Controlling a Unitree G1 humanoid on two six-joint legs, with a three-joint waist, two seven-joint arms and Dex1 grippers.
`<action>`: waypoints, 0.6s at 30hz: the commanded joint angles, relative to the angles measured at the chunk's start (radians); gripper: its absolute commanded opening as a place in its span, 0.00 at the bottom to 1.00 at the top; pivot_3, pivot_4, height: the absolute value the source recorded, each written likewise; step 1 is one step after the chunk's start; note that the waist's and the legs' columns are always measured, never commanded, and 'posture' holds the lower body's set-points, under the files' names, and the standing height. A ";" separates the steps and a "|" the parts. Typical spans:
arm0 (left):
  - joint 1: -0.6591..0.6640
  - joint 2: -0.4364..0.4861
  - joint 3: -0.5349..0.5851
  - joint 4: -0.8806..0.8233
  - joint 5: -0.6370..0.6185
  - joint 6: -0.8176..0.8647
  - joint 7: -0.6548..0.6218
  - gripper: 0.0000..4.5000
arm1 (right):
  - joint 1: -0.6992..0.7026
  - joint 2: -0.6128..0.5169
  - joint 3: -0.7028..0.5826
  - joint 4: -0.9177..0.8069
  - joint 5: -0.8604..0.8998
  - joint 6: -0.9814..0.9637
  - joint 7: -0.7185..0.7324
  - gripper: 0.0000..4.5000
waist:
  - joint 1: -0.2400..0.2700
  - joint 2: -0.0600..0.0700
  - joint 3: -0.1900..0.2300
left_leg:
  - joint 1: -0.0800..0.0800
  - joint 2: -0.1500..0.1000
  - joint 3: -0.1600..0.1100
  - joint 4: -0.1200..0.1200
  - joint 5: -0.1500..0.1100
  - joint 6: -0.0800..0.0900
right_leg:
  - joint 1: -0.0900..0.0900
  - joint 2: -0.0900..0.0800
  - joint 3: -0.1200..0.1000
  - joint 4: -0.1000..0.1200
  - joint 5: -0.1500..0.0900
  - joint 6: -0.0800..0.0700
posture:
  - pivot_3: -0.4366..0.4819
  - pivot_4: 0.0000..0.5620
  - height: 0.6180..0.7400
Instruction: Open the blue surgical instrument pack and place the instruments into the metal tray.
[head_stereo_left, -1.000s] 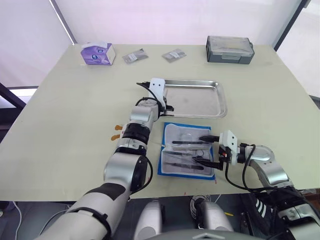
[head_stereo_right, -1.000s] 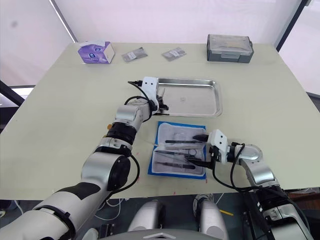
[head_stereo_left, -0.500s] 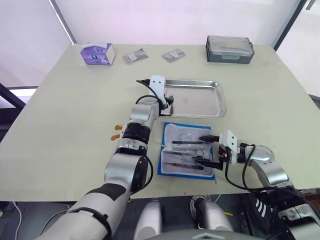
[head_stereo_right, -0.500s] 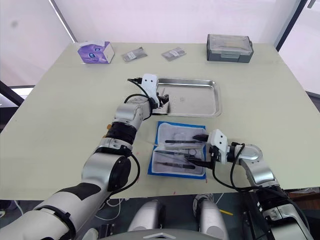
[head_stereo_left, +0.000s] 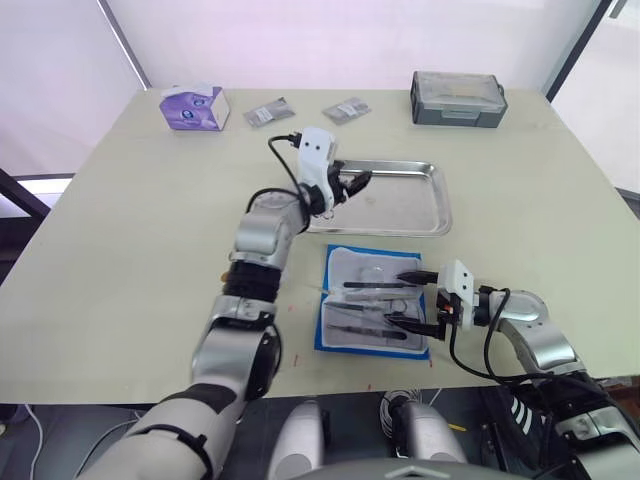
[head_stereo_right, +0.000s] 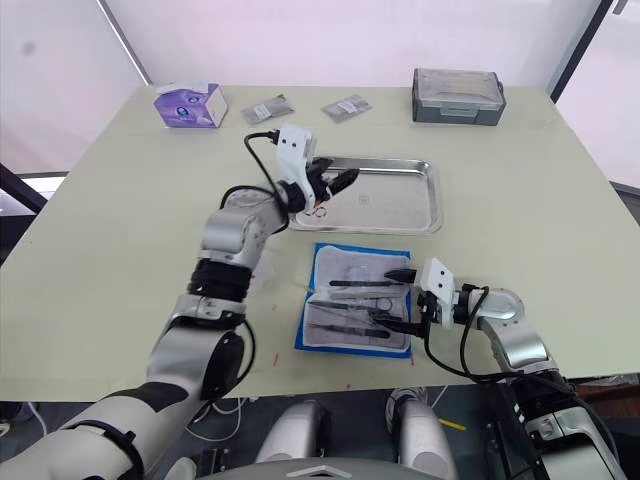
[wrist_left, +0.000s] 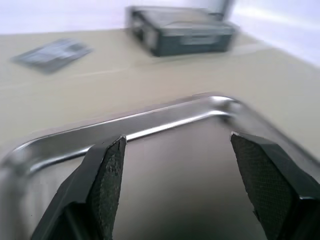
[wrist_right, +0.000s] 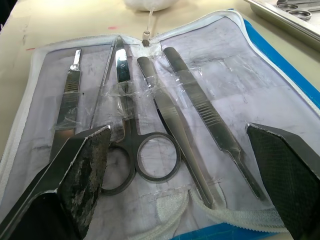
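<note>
A: Four or five instruments (wrist_right: 165, 115) lie in the blue surgical instrument pack (head_stereo_left: 375, 300), which is unzipped flat on the worktop (head_stereo_left: 130, 220), lining up, just on the robot's side of the metal tray (head_stereo_left: 400, 195).

B: End effector states?

A: Right end effector (head_stereo_left: 412, 300) hovers at the pack's right edge, fingers spread wide apart, nothing between them. Left end effector (head_stereo_left: 352, 183) is raised over the tray's left end, fingers also apart and empty (wrist view shows bare tray floor between them). One ring-handled tool (head_stereo_right: 318, 208) lies in the tray's left corner.

B: Key geometry for the next grasp?

A: The instruments lie directly ahead of the right end effector, along its line of reach. Their long axes run across the pack, left to right as the robot faces, so roughly parallel to the fingers' pointing direction. Judgement: right arm is nearer by a clear margin; it would need no wrist rotation to close across a shaft, not along it. Plastic retaining film over the tools may resist the lift.
</note>
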 joint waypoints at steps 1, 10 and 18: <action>0.017 0.095 -0.048 -0.077 -0.029 -0.064 -0.232 0.78 | 0.045 -0.011 0.027 0.100 -0.051 0.044 -0.011 1.00 | 0.003 0.000 0.000 | 0.000 0.000 0.000 0.000 0.000 0.000 | 0.000 0.000 0.000 0.000 0.000 0.000 | 0.48 0.27 0.89; 0.102 0.232 -0.177 -0.113 -0.049 -0.184 -0.655 0.78 | 0.036 -0.007 0.024 0.113 -0.053 0.038 -0.007 1.00 | 0.005 0.000 0.000 | 0.000 0.000 0.000 0.000 -0.002 0.004 | 0.000 0.000 0.000 0.000 0.000 0.000 | 0.48 0.27 0.89; 0.100 0.272 -0.302 0.030 0.095 -0.456 -0.800 0.78 | 0.042 -0.009 0.020 0.103 -0.053 0.040 -0.013 1.00 | 0.005 0.000 0.000 | 0.000 0.000 0.000 0.000 -0.003 0.005 | 0.000 0.000 0.000 0.000 0.000 0.000 | 0.48 0.27 0.89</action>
